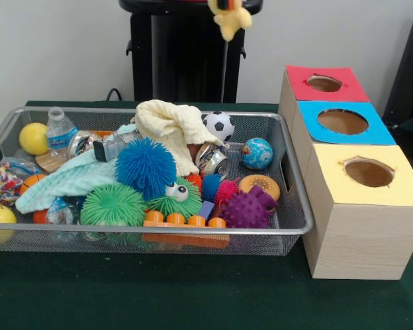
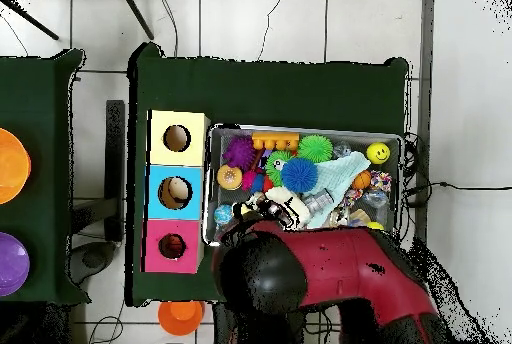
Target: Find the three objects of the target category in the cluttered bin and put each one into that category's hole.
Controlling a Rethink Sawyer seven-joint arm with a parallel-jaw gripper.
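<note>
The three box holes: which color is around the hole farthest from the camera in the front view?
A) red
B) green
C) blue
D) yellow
A: in the front view the red-topped hole sits at the back of the row, with the blue-topped hole in the middle and the yellow-topped hole nearest the camera.

How our two cameras sit

We look from low across the table, close to the wire bin [image 1: 289,206], facing the pedestal [image 1: 186,48]. Our second camera hangs high, straight down, with the arm [image 2: 330,275] at bottom. Both share the bin and box [image 2: 177,200]
</note>
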